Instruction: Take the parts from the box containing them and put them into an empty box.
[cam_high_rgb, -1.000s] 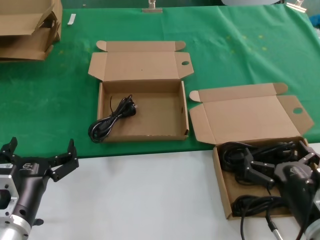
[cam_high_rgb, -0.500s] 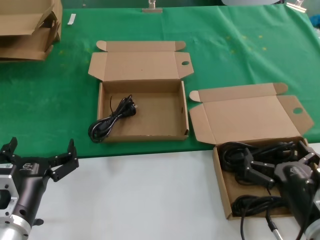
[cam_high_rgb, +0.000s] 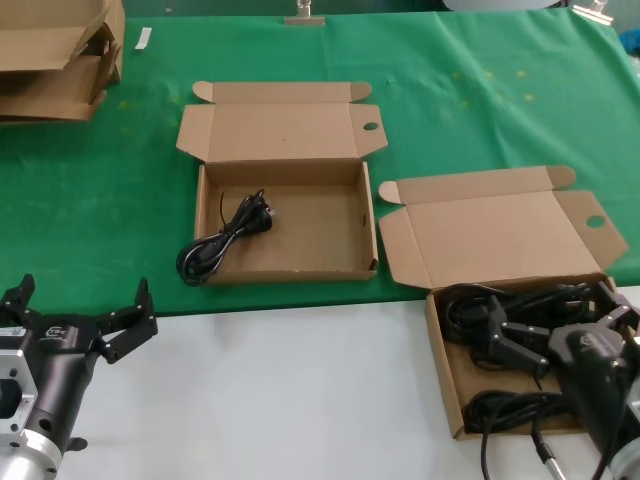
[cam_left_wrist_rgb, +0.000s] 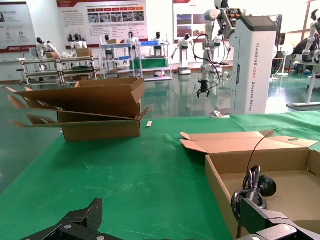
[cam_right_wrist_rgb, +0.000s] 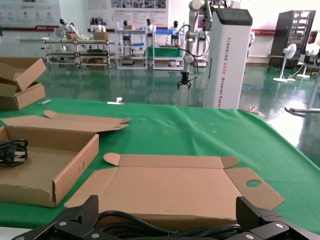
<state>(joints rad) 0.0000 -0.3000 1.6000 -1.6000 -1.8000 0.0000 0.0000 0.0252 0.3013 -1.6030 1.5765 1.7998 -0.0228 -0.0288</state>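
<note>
On the green part of the table (cam_high_rgb: 480, 100) the middle box (cam_high_rgb: 285, 225) stood with its lid open, and one black cord (cam_high_rgb: 222, 240) lay in it, with its coil hanging over the near left corner. The box at the right (cam_high_rgb: 520, 345) was also open, and it was full of more coiled cords (cam_high_rgb: 520, 405). The right gripper (cam_high_rgb: 555, 335) hung over these cords with fingers spread wide and holding nothing. The left gripper (cam_high_rgb: 82, 315) waited low at the left over the white surface, with open fingers too.
</note>
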